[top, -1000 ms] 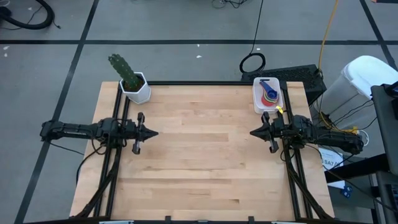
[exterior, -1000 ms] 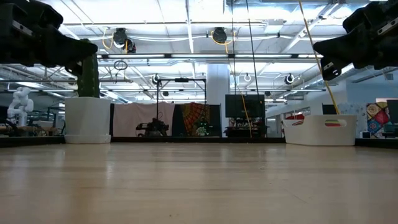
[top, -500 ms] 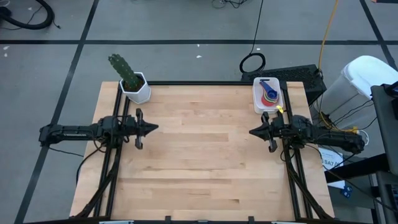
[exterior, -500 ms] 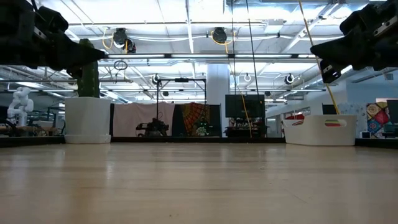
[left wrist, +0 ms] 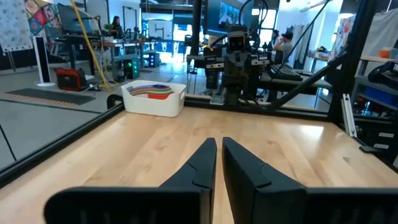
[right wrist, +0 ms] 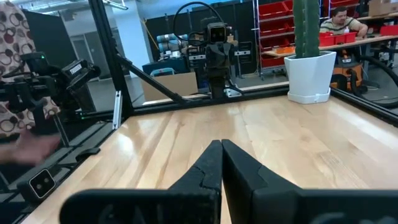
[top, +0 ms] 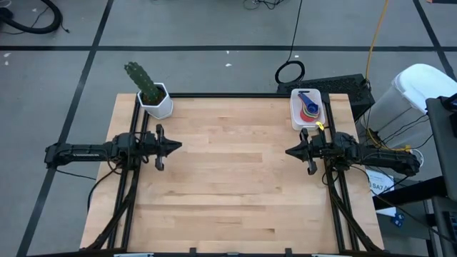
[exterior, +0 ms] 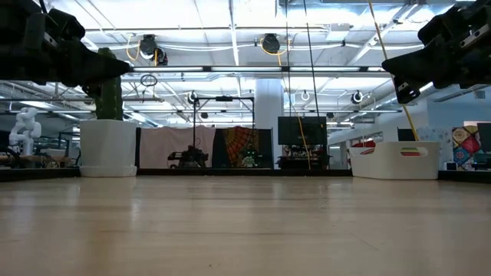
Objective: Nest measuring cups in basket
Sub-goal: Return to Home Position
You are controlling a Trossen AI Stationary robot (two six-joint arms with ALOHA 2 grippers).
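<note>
I'm seeing the measuring cups [top: 309,107] sitting nested inside the basket [top: 293,118], which is standing at the back right corner of the table [top: 228,193]. The right gripper [top: 289,151] is hovering over the table's right side, near the basket, fingers pressed together and holding nothing. The left gripper [top: 176,147] is hanging over the left side, its fingers likewise closed on nothing. The cactus pot [top: 157,103] is standing at the back left corner
</note>
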